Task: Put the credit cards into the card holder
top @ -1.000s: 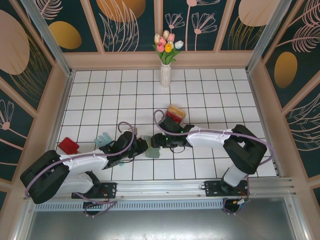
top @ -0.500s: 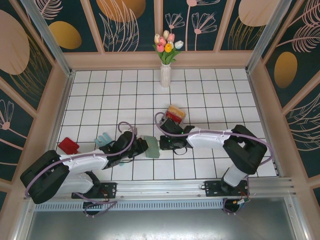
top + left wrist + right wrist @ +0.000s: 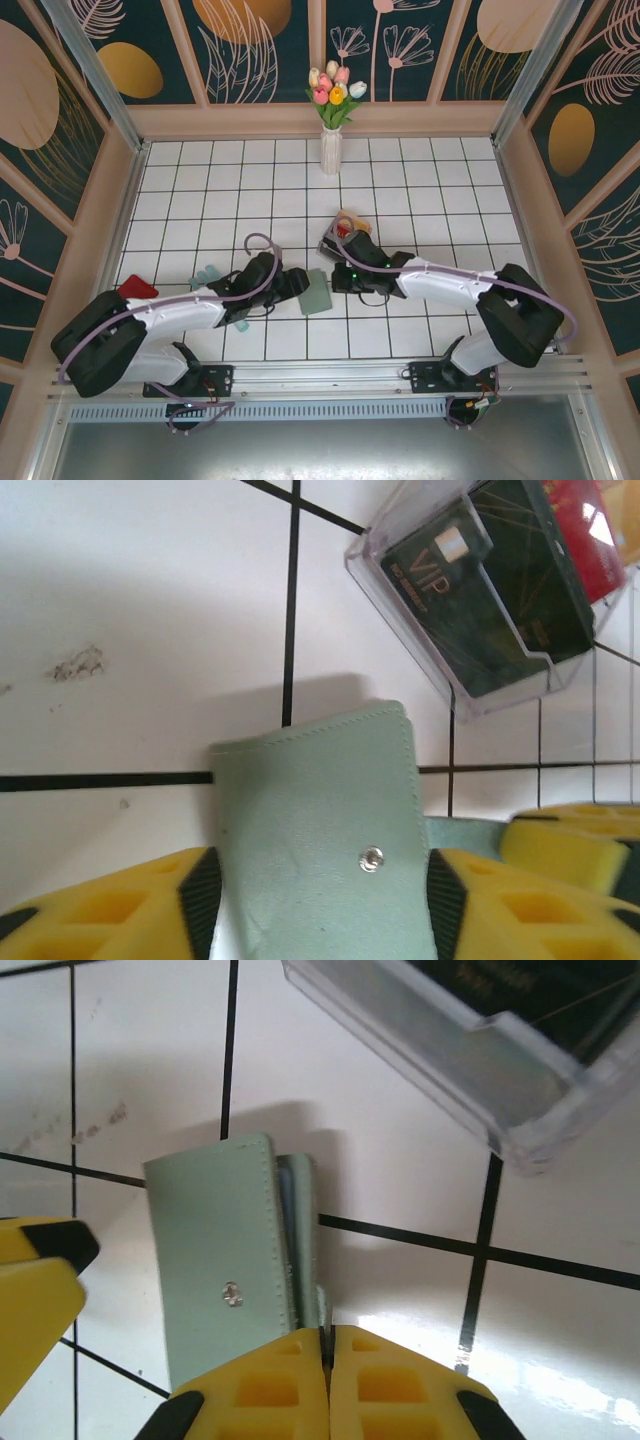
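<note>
Straddling the card holder (image 3: 215,1270), left pincer (image 3: 318,900) stands spread; right pincer (image 3: 328,1345) is clamped on its edge.

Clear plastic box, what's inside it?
A dark green card marked VIP lies in the clear plastic box, with a red card past it. The dark card covers whatever is underneath.

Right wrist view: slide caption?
Shut right gripper pinches an edge of the flat grey-green wallet, clear plastic box nearby.

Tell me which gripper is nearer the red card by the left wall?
Left. The left gripper straddles the card holder's edge facing the red card; the right gripper pinches its far edge.
</note>
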